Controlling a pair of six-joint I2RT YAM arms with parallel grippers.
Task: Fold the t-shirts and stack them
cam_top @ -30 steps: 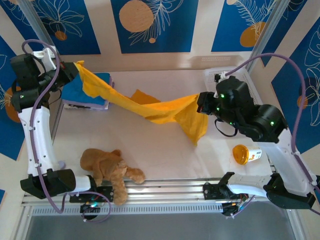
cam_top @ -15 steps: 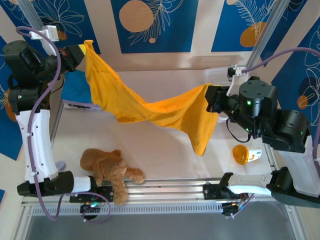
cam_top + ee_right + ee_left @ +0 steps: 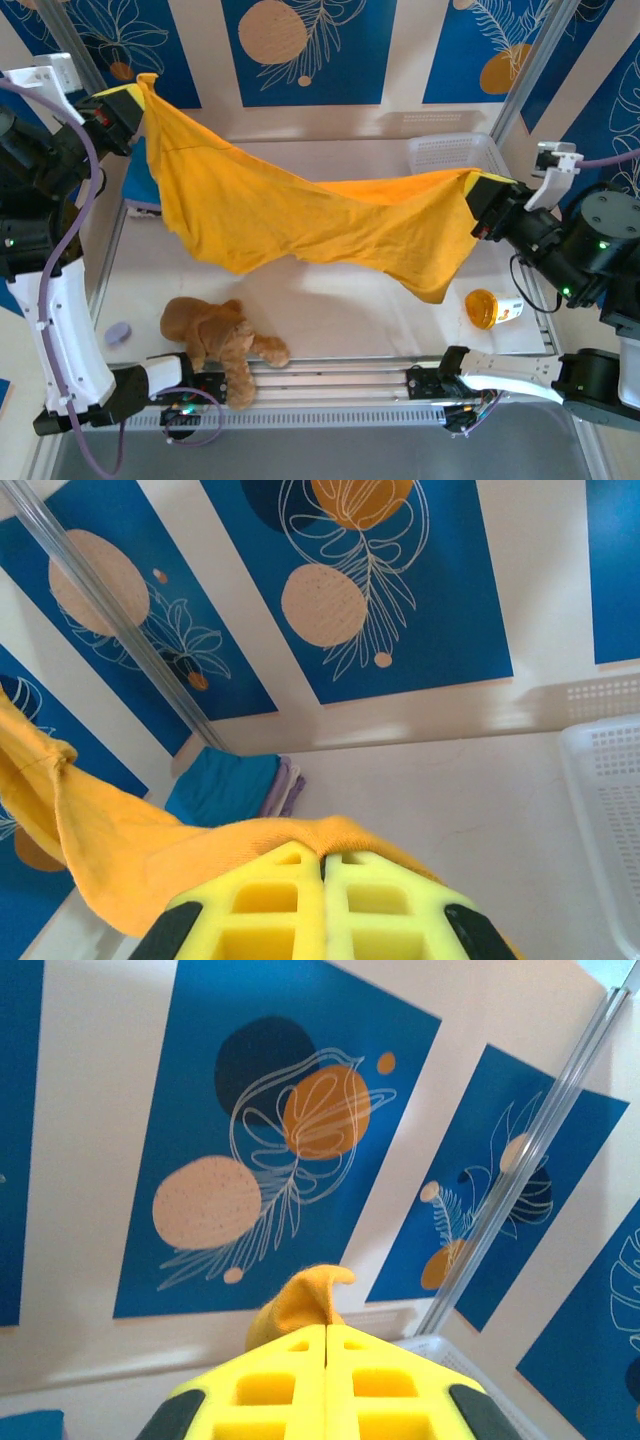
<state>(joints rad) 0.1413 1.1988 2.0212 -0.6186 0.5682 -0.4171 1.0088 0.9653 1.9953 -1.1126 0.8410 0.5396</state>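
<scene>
The mustard-orange t-shirt (image 3: 300,215) hangs stretched in the air between both arms, sagging over the table. My left gripper (image 3: 138,95) is shut on its upper left corner, high at the back left; a nub of orange cloth (image 3: 305,1300) sticks out past the closed yellow jaws. At the right, my right gripper (image 3: 480,190) is shut on the other corner, and the cloth (image 3: 150,845) drapes over its jaws. The folded blue t-shirt (image 3: 222,785) lies on the pale lilac one (image 3: 288,785) at the table's back left, and the hanging shirt hides most of the blue t-shirt (image 3: 135,180) from above.
A brown plush teddy (image 3: 215,335) lies at the front left by the rail. A small orange cup (image 3: 490,308) lies on its side at the front right. A white basket (image 3: 450,150) stands at the back right. A small lilac disc (image 3: 118,333) sits near the left edge.
Both grippers have risen and moved apart, the left one up and back, the right one out to the right. The orange t-shirt went from a twisted band to a spread, lifted sheet.
</scene>
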